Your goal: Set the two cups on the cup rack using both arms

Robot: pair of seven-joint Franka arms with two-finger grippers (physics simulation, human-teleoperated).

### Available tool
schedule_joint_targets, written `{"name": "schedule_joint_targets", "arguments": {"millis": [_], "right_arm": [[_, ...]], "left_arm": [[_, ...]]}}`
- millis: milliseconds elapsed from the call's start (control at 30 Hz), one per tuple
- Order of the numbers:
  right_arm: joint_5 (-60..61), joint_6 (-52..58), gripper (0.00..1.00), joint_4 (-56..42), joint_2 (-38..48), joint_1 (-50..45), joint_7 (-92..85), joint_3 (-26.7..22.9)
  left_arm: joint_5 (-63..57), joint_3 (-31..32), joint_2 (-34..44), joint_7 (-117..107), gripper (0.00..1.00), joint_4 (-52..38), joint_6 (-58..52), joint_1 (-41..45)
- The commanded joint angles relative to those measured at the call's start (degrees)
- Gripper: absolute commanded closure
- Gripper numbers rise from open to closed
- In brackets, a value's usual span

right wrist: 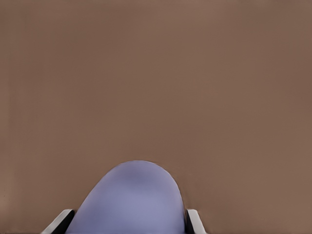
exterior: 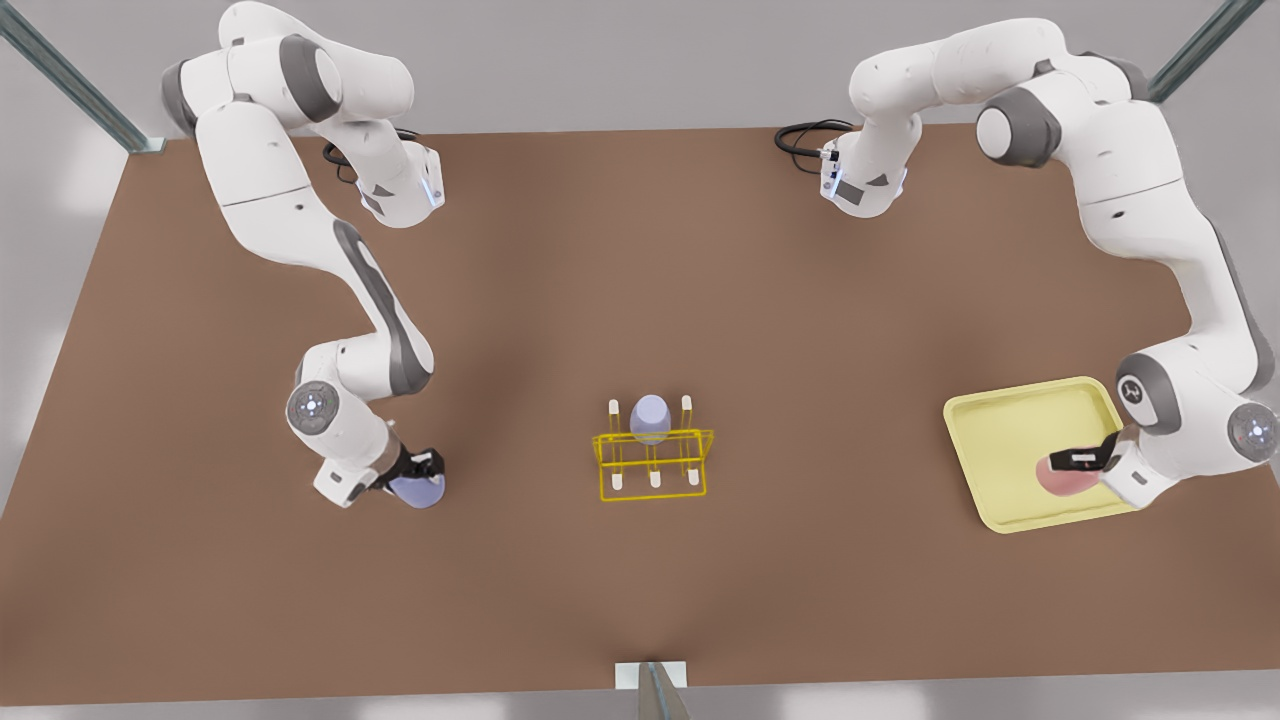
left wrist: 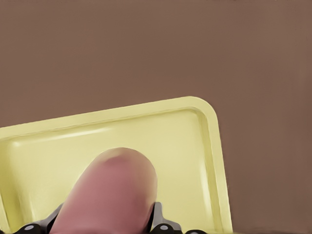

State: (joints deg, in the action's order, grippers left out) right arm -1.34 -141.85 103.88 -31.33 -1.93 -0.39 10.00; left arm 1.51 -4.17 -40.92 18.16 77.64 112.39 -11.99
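The two cups are each in a pincer's grasp, and you have them well apart with the cup rack (exterior: 654, 459) between them. Your left pincer (exterior: 1085, 461) is closed around the pale pink cup (exterior: 1066, 478), which lies tilted over the pale-yellow tray (exterior: 1010, 430); in the left wrist view the pink cup (left wrist: 109, 192) runs lengthwise straight out from between the fingers, closed base leading, towards the tray's (left wrist: 204, 146) far rim. Your right pincer (exterior: 422, 470) is clamped on the lavender cup (exterior: 418, 490) above the bare brown bench (exterior: 800, 330); in the right wrist view that cup (right wrist: 131, 200) likewise points its rounded base away from the pincer, long axis in line with the fingers (right wrist: 195, 220). On the rack a second lavender cup (exterior: 650, 418) sits upturned over a peg, beside white-tipped pegs (exterior: 686, 403).
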Motion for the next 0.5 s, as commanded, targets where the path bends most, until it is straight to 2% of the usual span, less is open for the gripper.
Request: {"name": "schedule_joint_targets", "arguments": {"millis": [0,167,267,333,467], "right_arm": [[2.0,0.2,0.16,-0.3,0.7,0.2,-0.3,2.2],[4.0,0.2,0.16,-3.6,0.5,0.1,-0.3,7.3],[5.1,0.3,0.16,-5.8,-0.4,-0.4,-0.3,9.7],[5.4,0.3,0.16,-8.0,-2.1,-1.0,-0.3,11.4],[6.8,0.5,0.16,-13.4,-5.9,-1.5,-0.3,14.3]], "left_arm": [[2.8,2.2,0.2,-14.3,0.23,-0.5,-3.8,1.7],[2.4,18.5,-0.5,-43.4,0.22,-1.7,-3.1,3.9],[2.2,18.8,-1.2,-56.2,0.22,-5.0,-3.0,12.4],[2.7,18.9,-3.6,-65.2,0.22,-11.3,-3.0,15.4],[4.3,19.1,-7.8,-65.5,0.22,-20.9,-2.8,21.2]]}}
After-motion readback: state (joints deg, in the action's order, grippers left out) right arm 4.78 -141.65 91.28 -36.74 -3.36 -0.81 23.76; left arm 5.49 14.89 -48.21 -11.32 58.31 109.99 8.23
